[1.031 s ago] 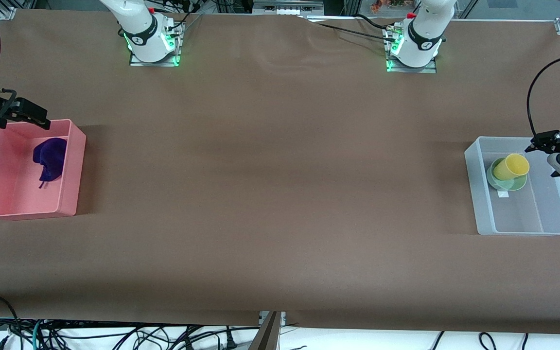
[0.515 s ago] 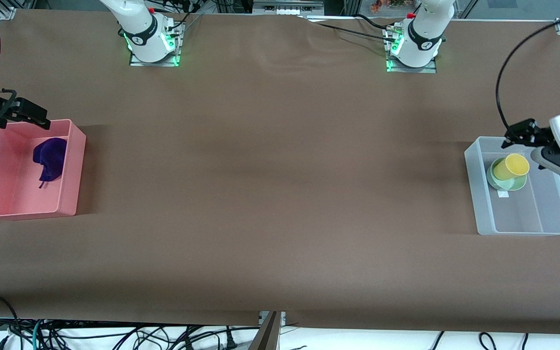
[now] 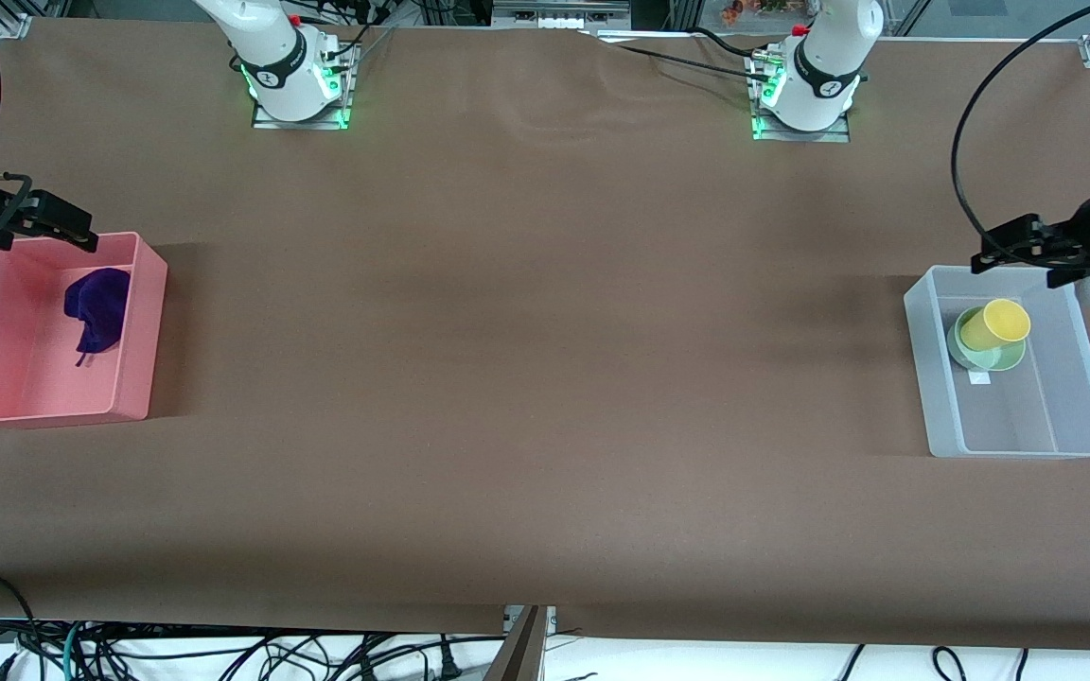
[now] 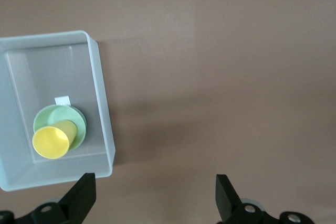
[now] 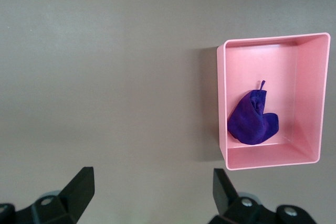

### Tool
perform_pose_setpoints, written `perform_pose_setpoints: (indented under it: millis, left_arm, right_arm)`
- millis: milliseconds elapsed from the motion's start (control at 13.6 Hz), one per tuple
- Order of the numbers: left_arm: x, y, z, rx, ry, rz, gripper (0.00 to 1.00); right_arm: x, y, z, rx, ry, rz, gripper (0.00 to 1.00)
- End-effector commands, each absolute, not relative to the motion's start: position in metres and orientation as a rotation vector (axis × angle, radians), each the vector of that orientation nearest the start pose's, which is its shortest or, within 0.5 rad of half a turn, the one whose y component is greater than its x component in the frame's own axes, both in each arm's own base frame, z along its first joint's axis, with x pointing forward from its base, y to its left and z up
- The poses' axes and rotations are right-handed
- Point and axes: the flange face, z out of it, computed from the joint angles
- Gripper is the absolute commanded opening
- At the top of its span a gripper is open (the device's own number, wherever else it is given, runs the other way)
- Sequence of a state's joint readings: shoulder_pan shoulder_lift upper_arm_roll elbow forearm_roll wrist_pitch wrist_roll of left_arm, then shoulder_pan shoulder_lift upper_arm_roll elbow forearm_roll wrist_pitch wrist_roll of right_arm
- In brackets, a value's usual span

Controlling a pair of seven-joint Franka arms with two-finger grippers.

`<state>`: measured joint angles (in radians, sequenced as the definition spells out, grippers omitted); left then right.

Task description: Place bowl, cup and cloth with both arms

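The yellow cup (image 3: 994, 323) lies tilted in the mint-green bowl (image 3: 985, 354), both inside a clear grey bin (image 3: 942, 397) at the left arm's end of the table. They also show in the left wrist view, the cup (image 4: 50, 141) on the bowl (image 4: 60, 117). My left gripper (image 3: 1013, 248) is open and empty, up in the air over the bin's edge nearest the bases. The purple cloth (image 3: 96, 307) lies in a pink bin (image 3: 138, 331) at the right arm's end, and shows in the right wrist view (image 5: 253, 120). My right gripper (image 3: 58, 225) is open and empty over the pink bin's corner.
Both arm bases (image 3: 294, 76) (image 3: 805, 85) stand along the table edge farthest from the front camera. A black cable (image 3: 966, 123) loops from the left arm over the table. Brown table cover (image 3: 545, 359) lies between the two bins.
My left gripper has risen and drawn away from the cup and bowl, toward the bases' side of the grey bin. The right arm has not moved.
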<state>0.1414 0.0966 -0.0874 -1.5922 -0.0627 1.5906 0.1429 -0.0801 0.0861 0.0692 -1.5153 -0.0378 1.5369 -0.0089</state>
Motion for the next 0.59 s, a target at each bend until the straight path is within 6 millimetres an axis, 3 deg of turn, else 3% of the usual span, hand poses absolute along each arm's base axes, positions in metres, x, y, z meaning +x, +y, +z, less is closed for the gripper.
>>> perform_pose_setpoints:
  millis: [0, 515]
  left_arm:
    - [0.5519, 0.0011, 0.5688, -3.137, 0.137, 0.065, 1.0]
    - [0.5514, -0.0051, 0.5672, -3.121, 0.109, 0.073, 1.0]
  right_arm:
    - [0.578, -0.0141, 0.6029, -3.179, 0.018, 0.09, 1.0]
    - [0.5778, -0.0155, 0.6027, -3.176, 0.02, 0.093, 1.0]
